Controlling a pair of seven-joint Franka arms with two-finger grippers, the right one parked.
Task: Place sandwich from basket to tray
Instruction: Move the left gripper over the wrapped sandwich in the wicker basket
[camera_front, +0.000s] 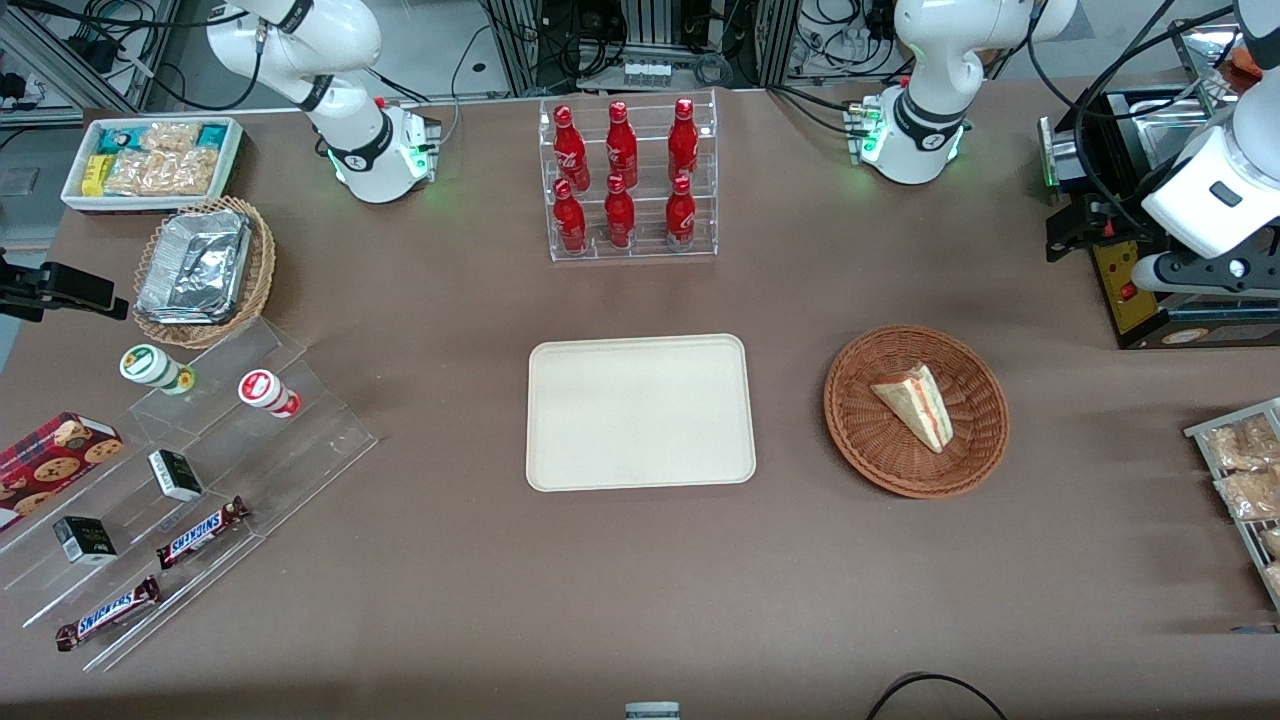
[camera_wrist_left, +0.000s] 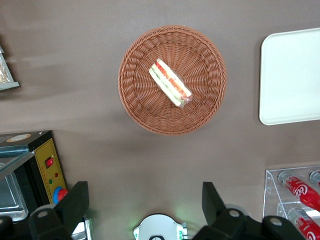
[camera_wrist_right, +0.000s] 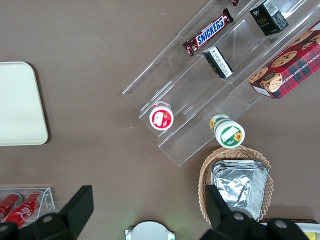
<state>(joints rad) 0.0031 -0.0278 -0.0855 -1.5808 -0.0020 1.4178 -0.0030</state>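
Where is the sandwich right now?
The sandwich lies in the reddish-brown basket, beside the cream tray, toward the working arm's end of the table. The gripper hangs open, high above the table, touching nothing.

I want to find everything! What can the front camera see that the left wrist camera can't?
Of the two, only the front view shows the Snickers bars, the cookie box and the foil containers. Both views show the gripper, open, high above the table. Both show the sandwich in the basket, the tray beside it, and the red bottles.
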